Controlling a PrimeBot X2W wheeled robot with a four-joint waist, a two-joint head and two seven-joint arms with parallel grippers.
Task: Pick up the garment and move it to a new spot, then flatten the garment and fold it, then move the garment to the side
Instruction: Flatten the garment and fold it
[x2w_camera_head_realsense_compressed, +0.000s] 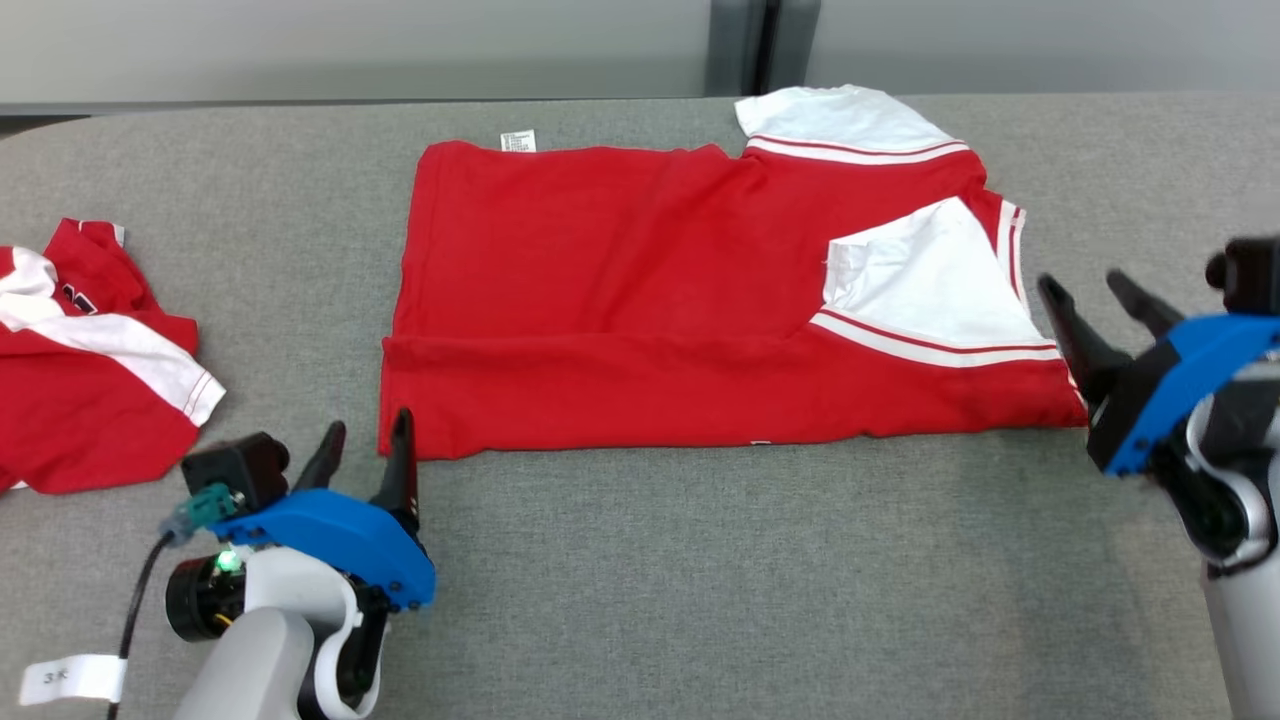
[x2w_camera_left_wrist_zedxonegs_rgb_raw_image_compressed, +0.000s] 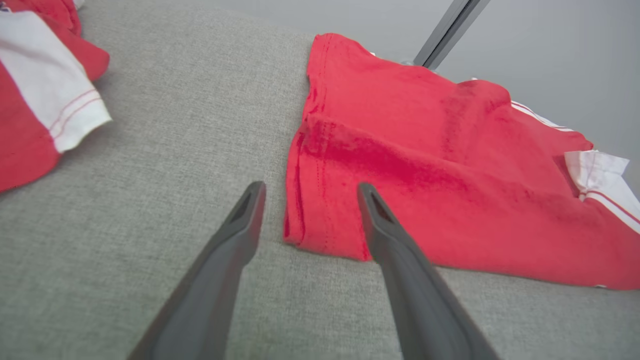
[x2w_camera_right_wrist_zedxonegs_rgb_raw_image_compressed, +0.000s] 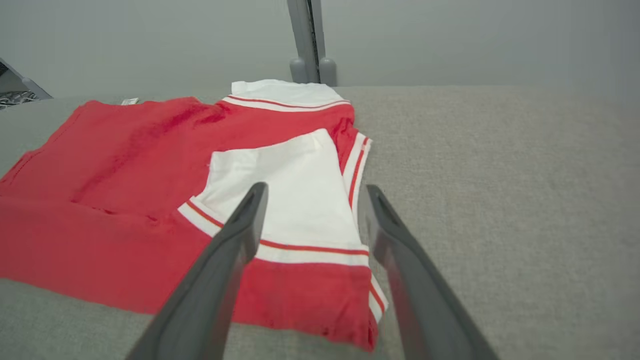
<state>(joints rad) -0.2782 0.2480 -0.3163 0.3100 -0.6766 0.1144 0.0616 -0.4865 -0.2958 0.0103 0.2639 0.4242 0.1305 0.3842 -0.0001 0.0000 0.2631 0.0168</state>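
The garment (x2w_camera_head_realsense_compressed: 640, 300) is a red shirt with white, red-striped sleeves, lying folded lengthwise on the grey table; its near strip is doubled over. My left gripper (x2w_camera_head_realsense_compressed: 368, 436) stands open just off the garment's near left corner (x2w_camera_left_wrist_zedxonegs_rgb_raw_image_compressed: 320, 235), fingers apart with nothing between them. My right gripper (x2w_camera_head_realsense_compressed: 1085, 285) is open too, beside the garment's right end, where a white sleeve (x2w_camera_right_wrist_zedxonegs_rgb_raw_image_compressed: 285, 190) is folded in over the red body. Both sets of fingers hover over the cloth's edge without holding it.
A second red and white shirt (x2w_camera_head_realsense_compressed: 80, 370) lies crumpled at the table's left edge, also in the left wrist view (x2w_camera_left_wrist_zedxonegs_rgb_raw_image_compressed: 35, 100). The grey cloth-covered table (x2w_camera_head_realsense_compressed: 700, 600) stretches toward me. A grey wall with a dark post (x2w_camera_head_realsense_compressed: 740, 45) stands behind.
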